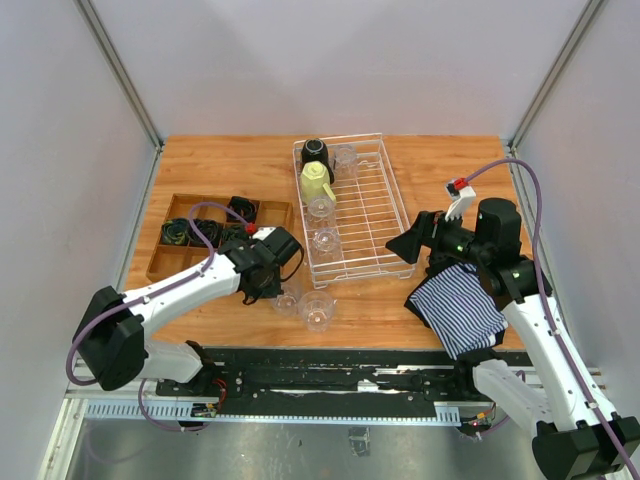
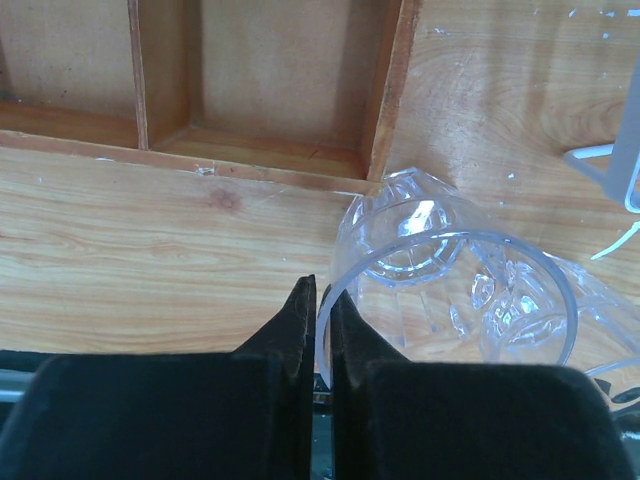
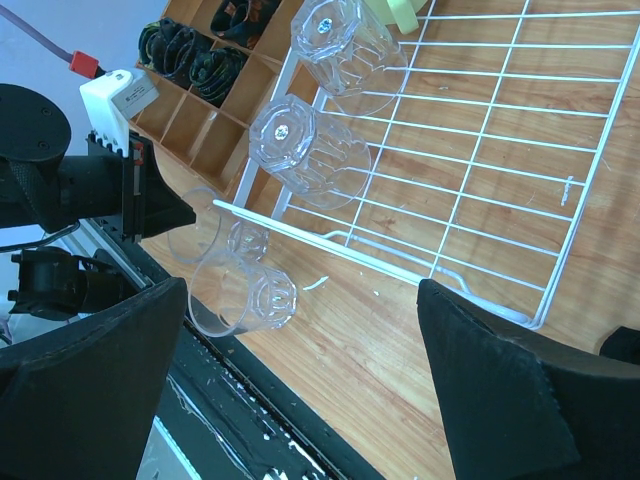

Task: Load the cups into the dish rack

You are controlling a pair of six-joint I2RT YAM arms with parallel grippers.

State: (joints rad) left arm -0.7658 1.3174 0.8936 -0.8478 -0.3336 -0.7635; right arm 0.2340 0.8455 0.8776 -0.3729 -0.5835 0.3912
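Observation:
The white wire dish rack (image 1: 365,215) holds a black mug (image 1: 316,152), a pale yellow-green mug (image 1: 317,182) and three clear tumblers (image 1: 327,240). Two more clear tumblers are on the table in front of the rack. My left gripper (image 1: 274,284) is shut on the rim of the left one (image 1: 287,299); the left wrist view shows its fingers (image 2: 300,315) pinching that rim (image 2: 440,290). The other tumbler (image 1: 318,309) is beside it. My right gripper (image 1: 408,245) is open and empty by the rack's near right corner; in its view (image 3: 302,290) both table tumblers (image 3: 245,295) show.
A brown wooden compartment tray (image 1: 180,250) with dark items stands to the left. A blue-and-white striped cloth (image 1: 458,305) lies at the front right under my right arm. The black front rail (image 1: 330,360) runs just in front of the table tumblers.

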